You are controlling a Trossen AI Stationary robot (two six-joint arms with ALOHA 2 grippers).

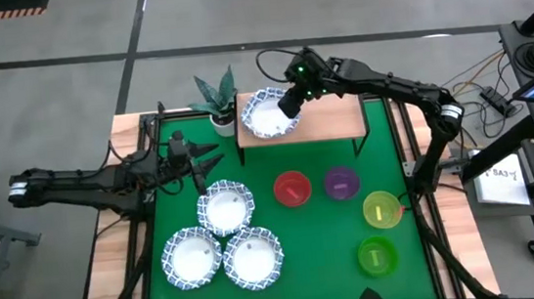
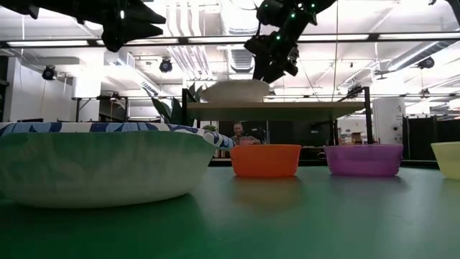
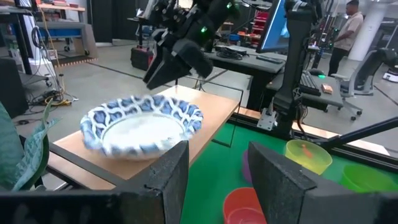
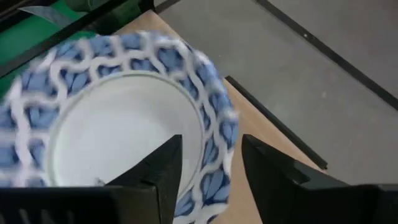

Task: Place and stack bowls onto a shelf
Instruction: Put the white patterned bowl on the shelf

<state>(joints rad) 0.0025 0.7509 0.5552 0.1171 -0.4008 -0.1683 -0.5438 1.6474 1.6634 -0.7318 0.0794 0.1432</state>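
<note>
A wide white bowl with a blue wavy rim sits by its base on the left end of the light wood shelf. My right gripper hovers open just above this bowl's right rim, one finger over the inside and one over the outside, not touching it. In the left wrist view it stands clear above the bowl. My left gripper is open and waits above the green mat, left of the shelf. Three more wide bowls rest on the mat.
The red, purple, yellow and green small bowls stand on the mat in front of and to the right of the shelf. A potted plant stands beside the shelf's left end. The shelf's middle and right parts are bare wood.
</note>
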